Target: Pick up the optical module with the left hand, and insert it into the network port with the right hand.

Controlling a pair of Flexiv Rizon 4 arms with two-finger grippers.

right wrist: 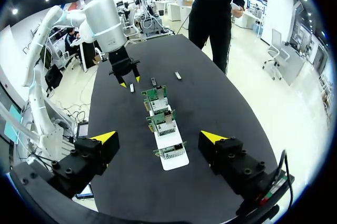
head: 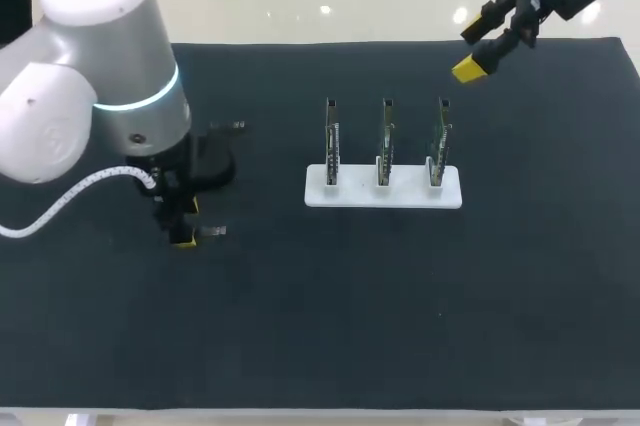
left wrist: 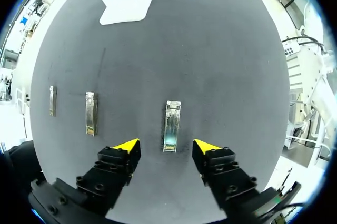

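1. The left gripper (left wrist: 166,145) hangs low over the black mat (left wrist: 226,66) with its fingers spread and nothing held. The module (left wrist: 171,124) lies flat on the mat. Its near end sits between the yellow tips, with a gap on each side, and the rest lies ahead of them. If the fingers shut here, they catch only that end, and the long body may swing or droop on the lift.
2. The module looks like thin, smooth metal (little for the pads to bite on). A finger that meets one side first would probably skid it across the mat instead of pinching it.
3. A spare module (left wrist: 90,113) lies beside the left finger, apart from it, and another (left wrist: 52,100) lies beyond that. A sideways drift on the way down could knock the nearer one.
4. The right gripper (head: 470,51) hangs over the far right corner, also spread and empty, well apart from the left one. The handover means two grips sharing one short piece, so a slip there would drop it.
5. The boards (head: 386,141) stand upright in a white stand (head: 383,196). A module held crooked would likely jam at a port (right wrist: 171,152), and pushing harder could slide or tip the stand.
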